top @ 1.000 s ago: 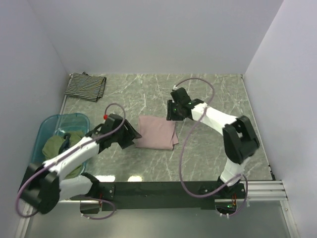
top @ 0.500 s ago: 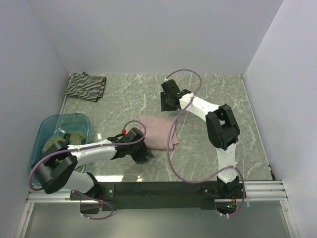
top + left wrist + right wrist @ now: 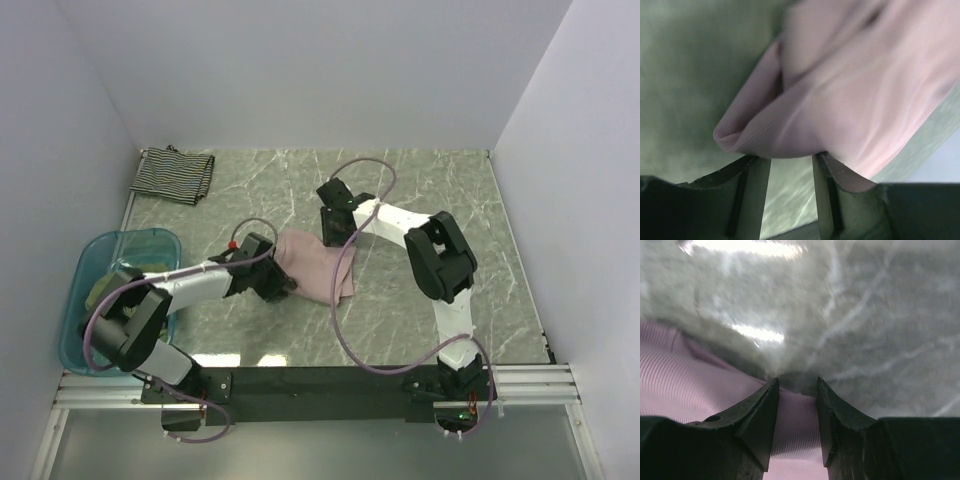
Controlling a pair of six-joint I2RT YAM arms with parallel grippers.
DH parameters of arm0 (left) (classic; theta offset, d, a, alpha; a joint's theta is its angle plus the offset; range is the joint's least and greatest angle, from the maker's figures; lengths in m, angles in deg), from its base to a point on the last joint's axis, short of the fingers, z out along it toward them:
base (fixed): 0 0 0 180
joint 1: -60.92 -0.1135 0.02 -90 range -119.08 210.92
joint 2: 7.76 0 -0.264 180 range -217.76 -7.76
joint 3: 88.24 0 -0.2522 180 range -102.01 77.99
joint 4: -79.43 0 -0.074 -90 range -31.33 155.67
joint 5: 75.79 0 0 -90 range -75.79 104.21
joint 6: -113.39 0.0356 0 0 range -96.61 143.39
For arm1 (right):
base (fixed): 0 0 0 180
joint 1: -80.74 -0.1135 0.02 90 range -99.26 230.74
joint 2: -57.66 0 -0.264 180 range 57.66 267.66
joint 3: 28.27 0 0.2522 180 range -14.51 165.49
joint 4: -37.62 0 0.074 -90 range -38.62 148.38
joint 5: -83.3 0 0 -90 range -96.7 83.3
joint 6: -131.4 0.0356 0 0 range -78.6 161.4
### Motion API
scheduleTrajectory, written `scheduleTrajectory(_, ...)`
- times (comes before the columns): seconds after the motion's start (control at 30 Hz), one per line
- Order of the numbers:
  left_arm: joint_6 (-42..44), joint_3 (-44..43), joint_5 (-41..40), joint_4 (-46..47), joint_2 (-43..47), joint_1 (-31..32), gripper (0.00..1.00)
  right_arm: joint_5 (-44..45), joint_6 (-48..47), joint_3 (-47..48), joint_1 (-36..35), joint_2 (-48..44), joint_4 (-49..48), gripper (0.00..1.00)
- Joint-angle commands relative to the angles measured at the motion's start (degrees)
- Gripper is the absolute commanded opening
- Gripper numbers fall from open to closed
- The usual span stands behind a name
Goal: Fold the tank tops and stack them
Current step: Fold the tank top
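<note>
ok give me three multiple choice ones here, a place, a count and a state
1. Where is the olive-green tank top? A in the blue tub B on the striped tank top C on bare table
2. How many tank tops lie outside the tub? A one B two C three
3. The striped tank top is A spread open B folded C draped over the tub
1A, olive cloth shows inside the tub; 2B, the striped and the pink tank top lie on the table; 3B, a compact rectangle
</note>
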Motion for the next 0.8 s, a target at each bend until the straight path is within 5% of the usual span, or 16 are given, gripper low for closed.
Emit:
scheduleTrajectory(0.0, 5.38, -5.03, -1.00, 0.99, -2.41, -4.50, 0.43, -0.09, 4.30, -4.90, -0.26, -4.86, 2.10, 0.44)
scheduleTrajectory(0.33, 12.86, -26.82, 0.06, -2.34, -17.77, -10.66, 0.43, -7.04, 19.07, -27.92, -0.35, -19.71, -12.74, 0.43)
scheduleTrajectory(0.7, 25.14, -31.23, -3.54, -11.48, -12.43, -14.70, 0.67, 2.80, 16.97, -24.87, 1.85, -28.06, -7.14, 0.43)
scheduleTrajectory(0.77, 28.93, -33.85, 1.86, -12.81, -14.27, -15.84, 0.69, 3.25, 16.44, -24.16, 0.97, -29.38, -7.04, 0.43)
